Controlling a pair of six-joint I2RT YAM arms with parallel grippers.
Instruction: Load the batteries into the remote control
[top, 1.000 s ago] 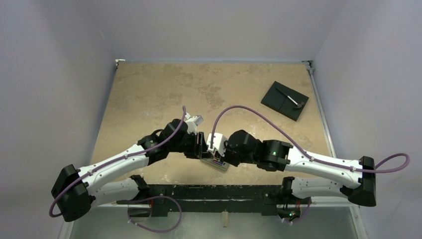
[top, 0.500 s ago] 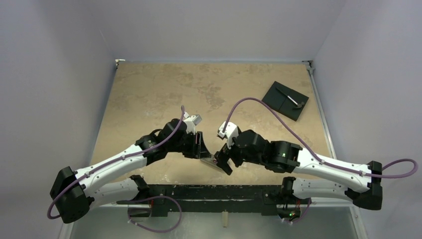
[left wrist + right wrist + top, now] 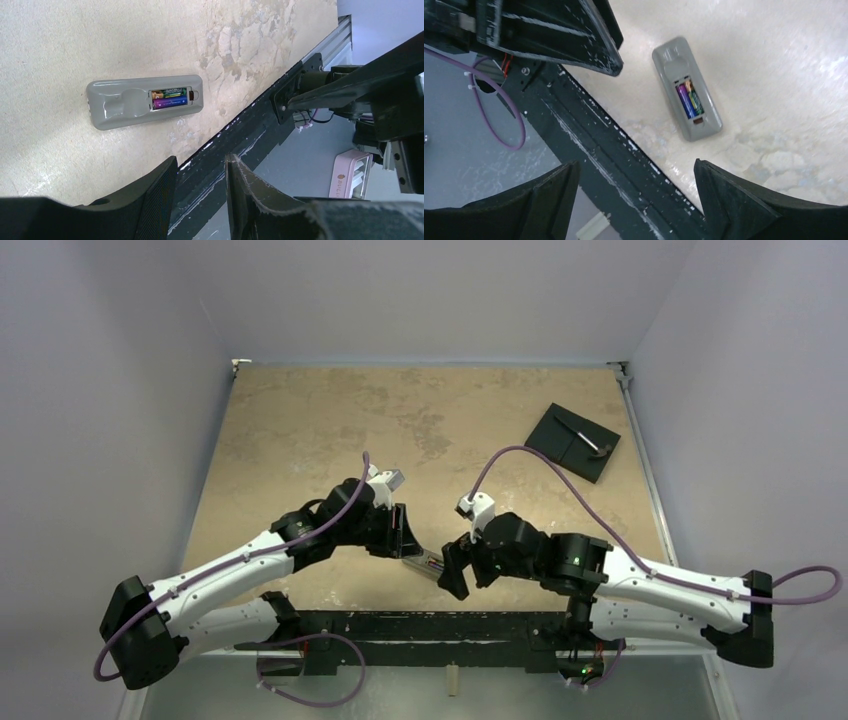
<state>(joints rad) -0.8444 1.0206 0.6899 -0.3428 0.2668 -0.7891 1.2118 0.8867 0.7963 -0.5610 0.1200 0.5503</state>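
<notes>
The remote control (image 3: 125,102) lies flat on the table near its front edge, grey back up, battery bay uncovered. Two batteries (image 3: 171,98) sit side by side in the bay, one purple, one greenish; they also show in the right wrist view as batteries (image 3: 689,100) in the remote control (image 3: 686,89). My left gripper (image 3: 201,160) hovers just left of the remote (image 3: 428,562), jaws partly apart, open, with nothing between them. My right gripper (image 3: 636,165) stands wide open just right of the remote, holding nothing. In the top view the left gripper (image 3: 405,530) and right gripper (image 3: 452,570) flank it.
A black square plate (image 3: 572,441) with a narrow grey strip (image 3: 585,437) on it lies at the back right of the table. A black rail (image 3: 624,165) runs along the table's front edge, right next to the remote. The left fingers (image 3: 574,35) hang close to the right gripper.
My right gripper has opened wide and drawn back to the right, off the remote, which now lies free on the table. The left arm has barely moved.
</notes>
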